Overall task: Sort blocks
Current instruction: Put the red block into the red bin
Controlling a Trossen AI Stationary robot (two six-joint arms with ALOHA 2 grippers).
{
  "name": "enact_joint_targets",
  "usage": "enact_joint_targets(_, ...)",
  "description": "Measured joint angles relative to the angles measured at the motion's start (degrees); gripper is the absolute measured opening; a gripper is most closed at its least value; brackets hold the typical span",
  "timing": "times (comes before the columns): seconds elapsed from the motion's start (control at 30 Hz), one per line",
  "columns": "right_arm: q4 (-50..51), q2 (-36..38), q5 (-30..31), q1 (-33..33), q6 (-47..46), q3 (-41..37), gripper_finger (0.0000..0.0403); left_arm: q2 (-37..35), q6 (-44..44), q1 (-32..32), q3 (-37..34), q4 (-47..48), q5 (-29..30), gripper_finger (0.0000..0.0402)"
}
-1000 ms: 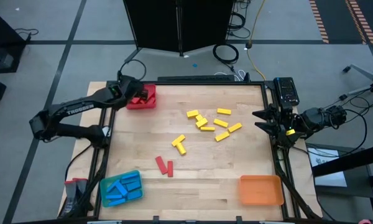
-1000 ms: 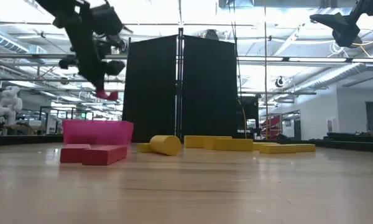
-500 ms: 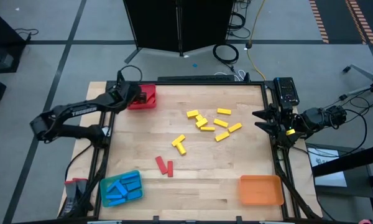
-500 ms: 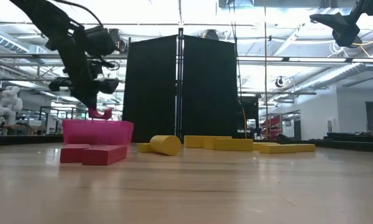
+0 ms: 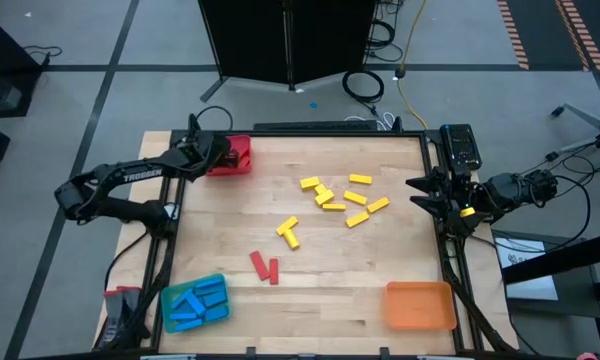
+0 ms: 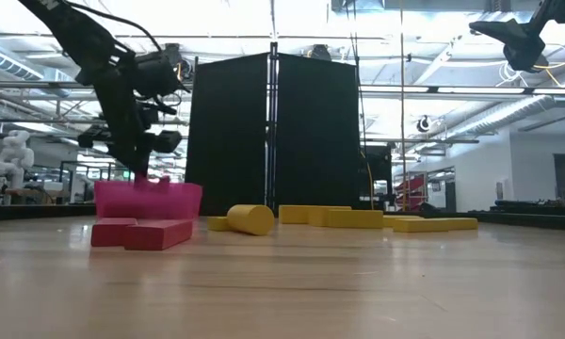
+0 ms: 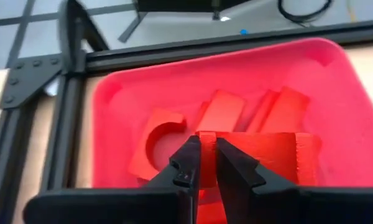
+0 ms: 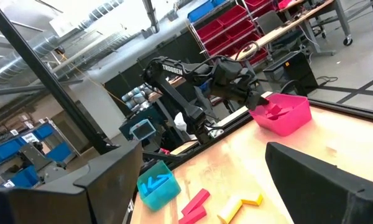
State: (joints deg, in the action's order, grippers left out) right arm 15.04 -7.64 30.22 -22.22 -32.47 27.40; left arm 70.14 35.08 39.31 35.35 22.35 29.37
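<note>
Left wrist view shows you the left gripper (image 7: 206, 163) starting to open at a red block (image 7: 248, 151) over the red tray (image 7: 112, 112); right gripper (image 5: 427, 193) gapes

Even, bright overhead light is seen on the table (image 5: 310, 270); shadows are soft. Ceiling lights (image 6: 292, 17) are blown out in the low view. The near tabletop is blurred there; wrist views are slightly soft.
</note>
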Motion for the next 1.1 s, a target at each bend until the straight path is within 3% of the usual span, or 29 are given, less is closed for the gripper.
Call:
enact_joint_targets(0.23, -0.09, 0.00, -0.01, -0.01, 0.13, 0.00, 0.0338, -0.04, -12.86, 0.00, 0.00, -5.20, -6.92, 0.0049)
enact_joint_targets(0.77, -0.21, 0.00, -0.04, -0.02, 0.13, 0.00, 0.0338, -0.04, -17.71, 1.01, 0.00, -5.91, -12.22, 0.0053)
enact_joint_targets(0.9, -0.18, 0.00, -0.04, 0.00, 0.43, 0.00, 0.0338, -0.04, -17.85, 2.42, 0.00, -6.12, -16.19, 0.0086)
enact_joint_targets(1.1, -0.15, 0.00, -0.09, -0.02, 0.57, 0.00, 0.0338, -0.04, -17.12, 2.97, 0.00, -7.03, -17.69, 0.0178)
